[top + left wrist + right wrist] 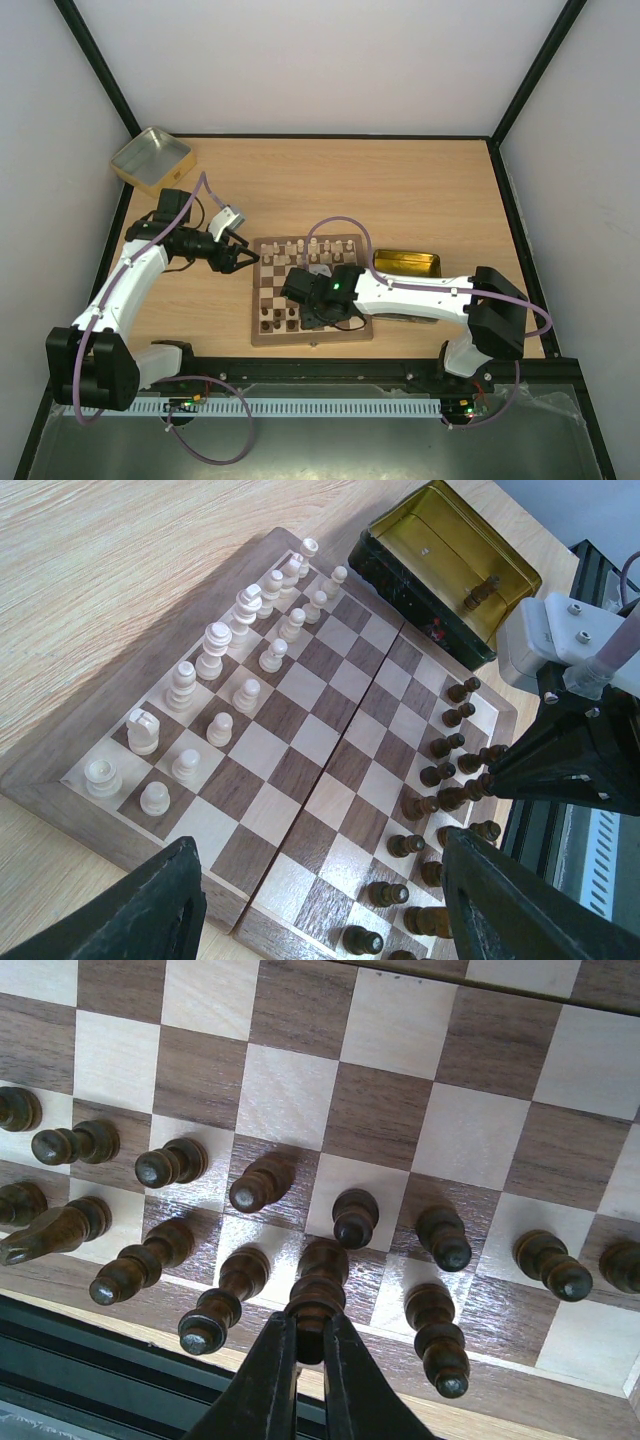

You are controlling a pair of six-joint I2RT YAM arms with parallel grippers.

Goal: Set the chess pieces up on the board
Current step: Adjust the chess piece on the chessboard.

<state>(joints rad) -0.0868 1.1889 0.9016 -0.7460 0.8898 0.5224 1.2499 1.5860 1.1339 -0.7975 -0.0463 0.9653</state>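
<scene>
The board [312,341] lies in front of the arms. Pale chess pieces [215,650] stand in two rows along its far side. Dark chess pieces [170,1160] stand in two rows along its near side. My right gripper [310,1345] is shut on the top of a dark piece [320,1285] that stands in the back row at the board's near edge. In the top view the right gripper [312,305] is over the near half of the board. My left gripper [320,920] is open and empty, hovering over the board's left edge [245,262].
A gold tin [445,570] lies just right of the board and holds one dark piece [482,590]; the tin also shows in the top view [405,264]. A second open tin [152,160] sits at the table's back left corner. Black frame rails line the table edges.
</scene>
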